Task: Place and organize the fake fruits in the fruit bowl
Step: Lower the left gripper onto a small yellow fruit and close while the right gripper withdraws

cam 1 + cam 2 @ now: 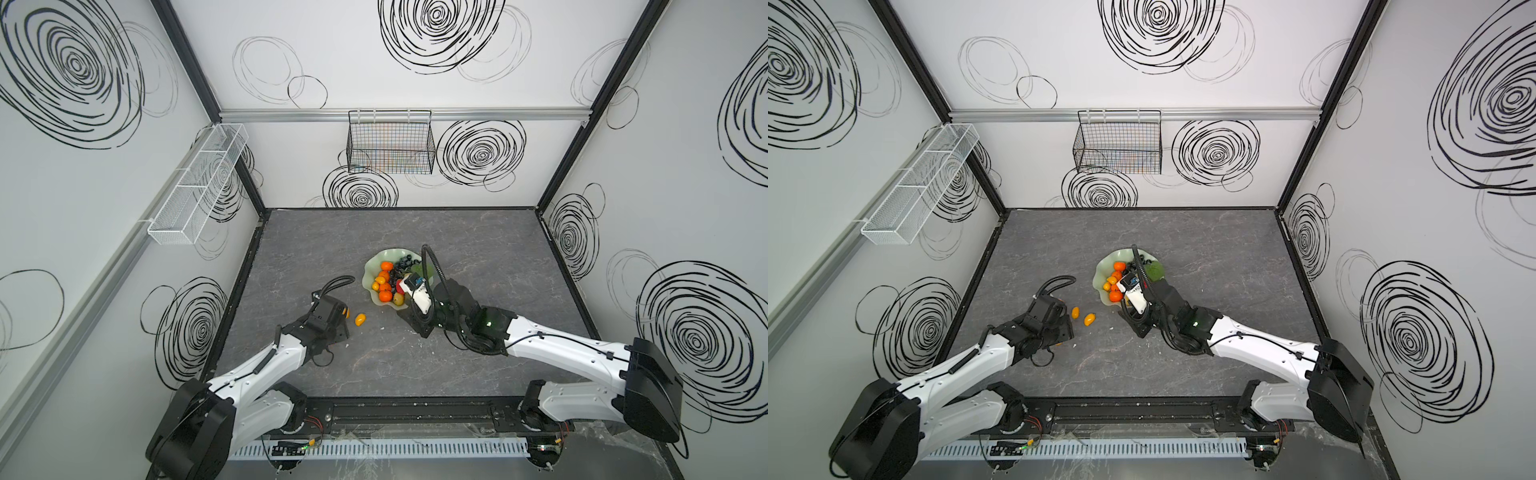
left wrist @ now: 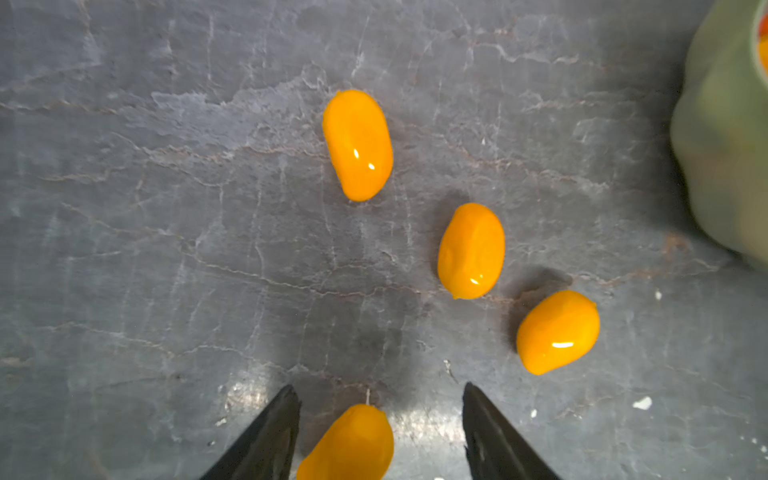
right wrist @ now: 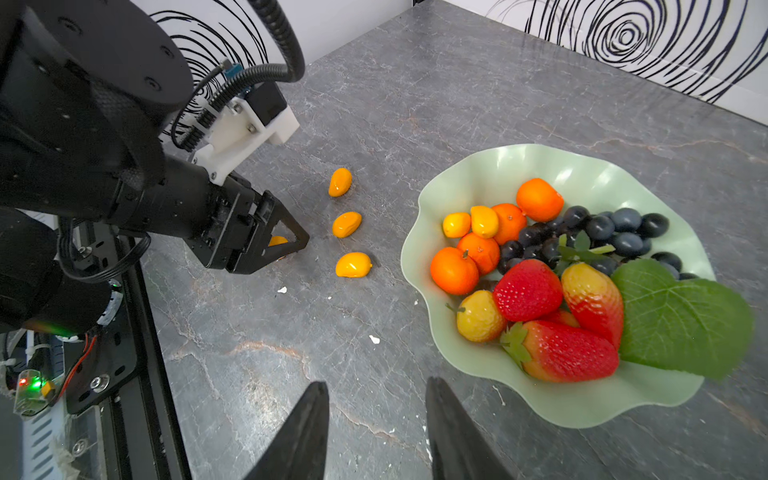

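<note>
The mint-green fruit bowl (image 3: 582, 409) holds tangerines (image 3: 539, 199), strawberries (image 3: 528, 291), two kumquats (image 3: 484, 220) and a dark grape bunch (image 3: 615, 228) with its leaf (image 3: 681, 320). Three kumquats (image 2: 357, 145) (image 2: 471, 251) (image 2: 559, 332) lie loose on the grey table left of the bowl. A fourth kumquat (image 2: 349, 444) lies between the fingers of my left gripper (image 2: 380, 392), whose jaws are open around it with a gap on one side. My right gripper (image 3: 378, 384) hovers open and empty over the table, beside the bowl's near rim.
A black wire basket (image 1: 390, 145) hangs on the back wall and a white mesh basket (image 1: 195, 187) on the left wall. Small white crumbs (image 3: 374, 339) dot the table. The black frame rail (image 3: 137, 332) runs along the table's near edge.
</note>
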You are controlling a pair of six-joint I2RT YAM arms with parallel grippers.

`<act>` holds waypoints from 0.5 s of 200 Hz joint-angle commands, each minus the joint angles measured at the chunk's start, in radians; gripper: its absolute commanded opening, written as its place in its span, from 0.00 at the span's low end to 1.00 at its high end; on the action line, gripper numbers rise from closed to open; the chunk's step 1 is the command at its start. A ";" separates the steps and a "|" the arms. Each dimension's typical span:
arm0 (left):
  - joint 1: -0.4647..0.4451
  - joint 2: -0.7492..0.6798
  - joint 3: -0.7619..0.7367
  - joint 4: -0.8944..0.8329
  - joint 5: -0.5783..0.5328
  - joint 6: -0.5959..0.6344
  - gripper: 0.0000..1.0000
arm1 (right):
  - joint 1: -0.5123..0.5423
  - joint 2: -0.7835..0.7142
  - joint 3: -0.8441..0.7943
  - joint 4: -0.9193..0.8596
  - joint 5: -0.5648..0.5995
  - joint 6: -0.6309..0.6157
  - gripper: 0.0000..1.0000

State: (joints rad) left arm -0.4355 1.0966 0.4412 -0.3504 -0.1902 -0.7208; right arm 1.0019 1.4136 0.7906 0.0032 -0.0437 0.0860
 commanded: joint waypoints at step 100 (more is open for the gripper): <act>-0.050 0.068 0.002 0.003 -0.036 -0.022 0.64 | 0.012 -0.044 -0.047 0.012 0.000 0.015 0.43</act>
State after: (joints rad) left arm -0.4629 1.1770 0.4412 -0.3206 -0.1940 -0.7071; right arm 1.0069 1.3838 0.7528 0.0032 -0.0441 0.0933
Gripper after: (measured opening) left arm 0.648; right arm 0.429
